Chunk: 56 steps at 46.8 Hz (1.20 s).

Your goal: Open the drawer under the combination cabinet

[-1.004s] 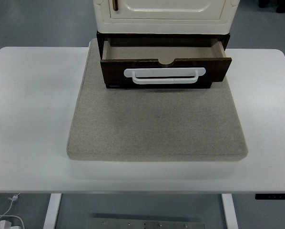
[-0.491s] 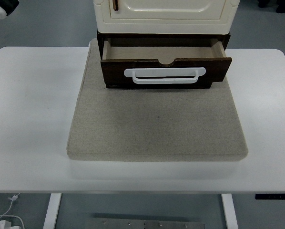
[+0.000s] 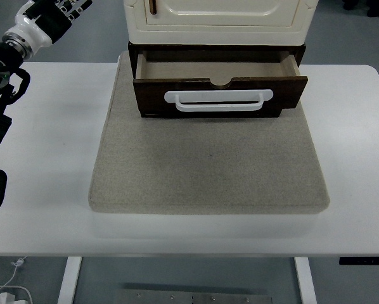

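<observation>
**Drawer stands pulled out at top centre; left arm at the upper left corner**

The drawer sits at the top centre of the frame, under the cream cabinet. It is dark brown and pulled out toward the near edge, so its pale bare floor shows behind the front panel. The front panel has a small rounded notch in the middle of its top edge, and a white handle runs across it horizontally. The right end of the front panel reaches a little farther out than the left.

The cabinet's upper part is cut off by the top of the frame; a panelled door face and a small brown knob near its left side show. Cabinet and drawer stand on the far part of a grey-beige mat that fills the middle of the frame, and the mat lies on the white table. The near stretch of the mat is bare.

The left arm comes in at the upper left of the frame, black with a white wrist section, well apart from the drawer and over the table's far left corner. The left hand is cut by the top edge of the frame, so whether its fingers are spread or curled cannot be told. It touches neither the cabinet nor the drawer.

Below the table's near edge, at the lower left, a white cable lies on the floor.
</observation>
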Available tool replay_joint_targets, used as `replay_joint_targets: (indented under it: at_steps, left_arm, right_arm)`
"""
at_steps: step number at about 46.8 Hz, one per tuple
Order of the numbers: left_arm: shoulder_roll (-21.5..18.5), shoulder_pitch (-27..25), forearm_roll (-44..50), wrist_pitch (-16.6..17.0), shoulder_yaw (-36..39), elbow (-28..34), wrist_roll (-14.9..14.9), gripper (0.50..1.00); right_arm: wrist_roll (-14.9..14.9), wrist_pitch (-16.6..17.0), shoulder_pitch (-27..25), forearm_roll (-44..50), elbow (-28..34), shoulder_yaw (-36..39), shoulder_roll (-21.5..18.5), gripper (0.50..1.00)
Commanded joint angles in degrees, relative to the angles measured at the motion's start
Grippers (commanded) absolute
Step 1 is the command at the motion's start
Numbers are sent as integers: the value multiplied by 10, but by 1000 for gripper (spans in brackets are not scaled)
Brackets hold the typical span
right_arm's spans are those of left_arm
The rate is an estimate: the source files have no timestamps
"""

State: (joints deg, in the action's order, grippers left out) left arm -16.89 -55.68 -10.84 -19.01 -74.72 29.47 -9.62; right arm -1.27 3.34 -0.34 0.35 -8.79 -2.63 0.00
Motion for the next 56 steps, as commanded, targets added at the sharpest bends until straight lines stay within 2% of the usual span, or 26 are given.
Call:
replay_joint_targets:
  at_steps: [1, 14, 25, 56]
  left_arm:
    - [6, 0, 15, 12, 1, -12, 0, 1000]
    - [12, 9, 35, 16, -6, -20, 2, 1000]
    - [24, 10, 64, 16, -3, -58, 9, 1000]
    - [61, 10, 78, 27, -9, -65, 36, 1000]
  right_arm:
    - [0, 0, 0, 0, 0, 0, 0, 928]
    - [0, 0, 0, 0, 0, 0, 0, 928]
    - [0, 0, 0, 0, -1, 0, 0, 928]
    - [0, 0, 0, 0, 0, 0, 0, 928]
